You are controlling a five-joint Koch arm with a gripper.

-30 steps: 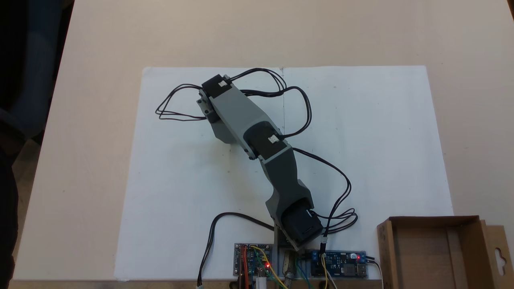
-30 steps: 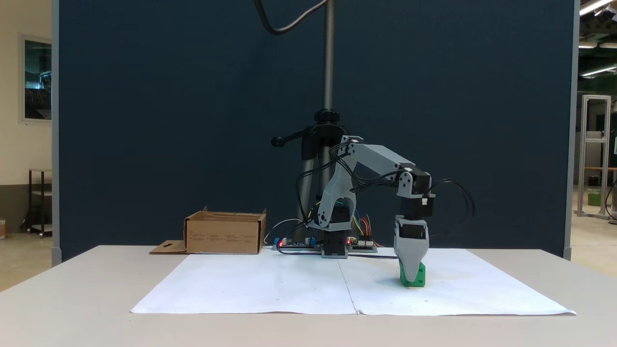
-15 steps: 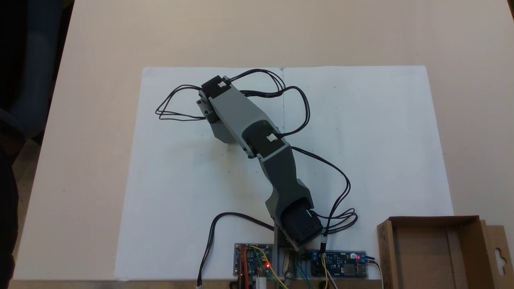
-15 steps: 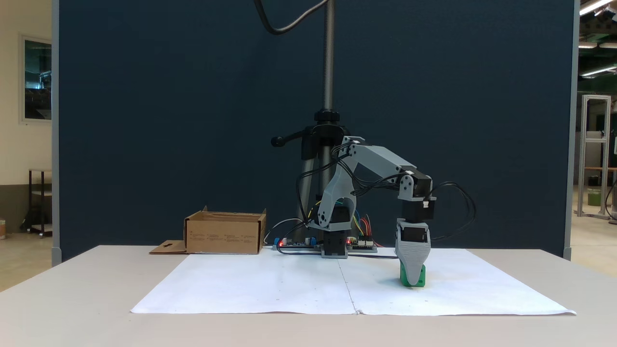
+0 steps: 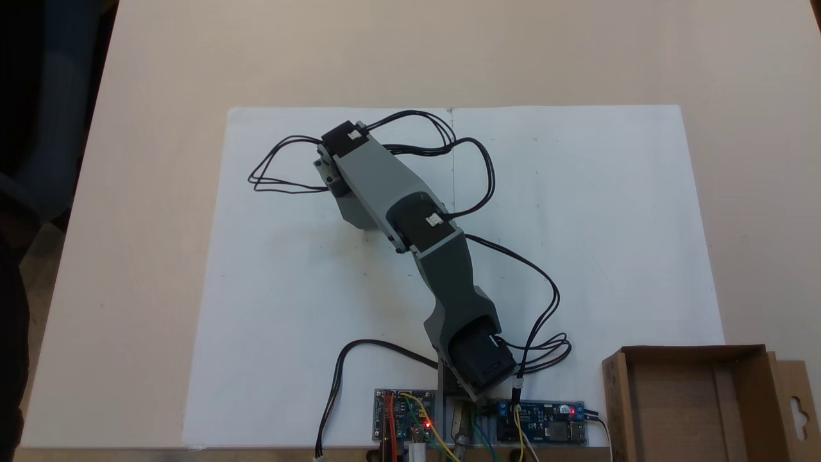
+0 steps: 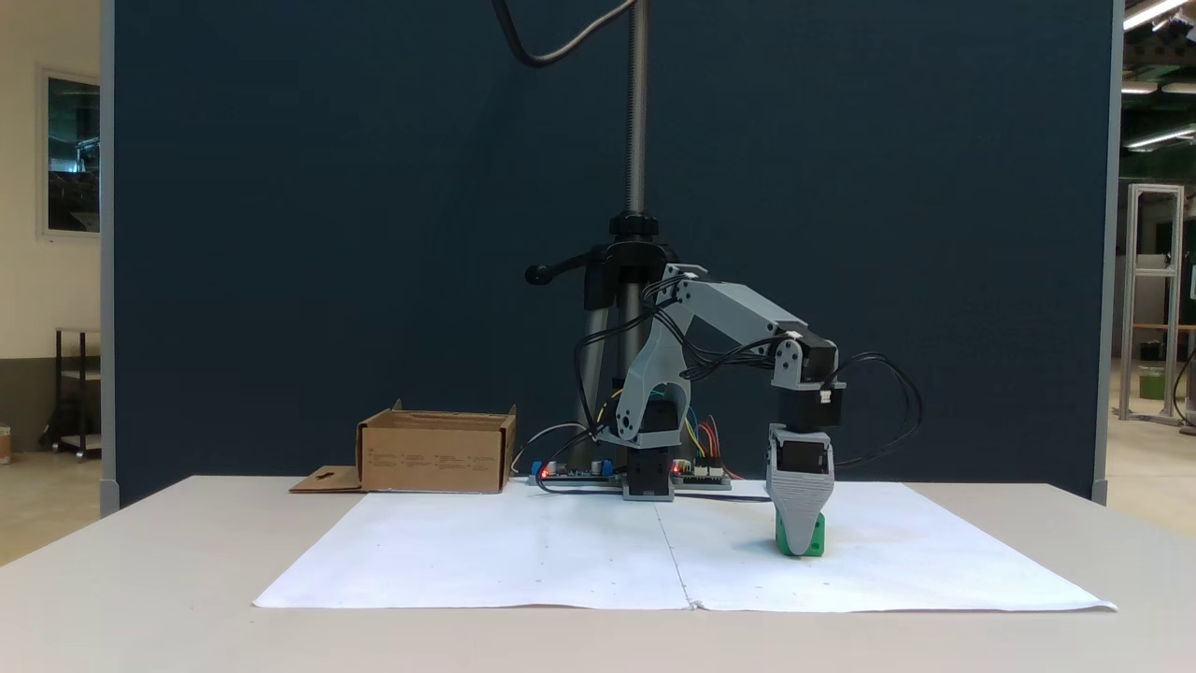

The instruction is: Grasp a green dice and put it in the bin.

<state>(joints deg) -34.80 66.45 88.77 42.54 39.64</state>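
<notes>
Tool (image 6: 799, 550) is still down low, seemingly astride the green dice (image 6: 816, 540).

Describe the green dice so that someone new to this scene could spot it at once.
On the white paper sheet covering the table, follow the grey arm down to its gripper, right of the sheet's centre fold in this side-on fixed view. The green dice sits at the tip: a small bright green cube, the sheet's one vividly coloured thing.

The paper sheet (image 6: 579, 561) lies across the table (image 6: 140, 579). In the side fixed view, the bin (image 6: 435, 454) sits at the sheet's far left corner and the green dice (image 6: 815, 540) on its right half. The circuit boards (image 5: 478, 423) line the sheet's near edge in the top-down fixed view.
</notes>
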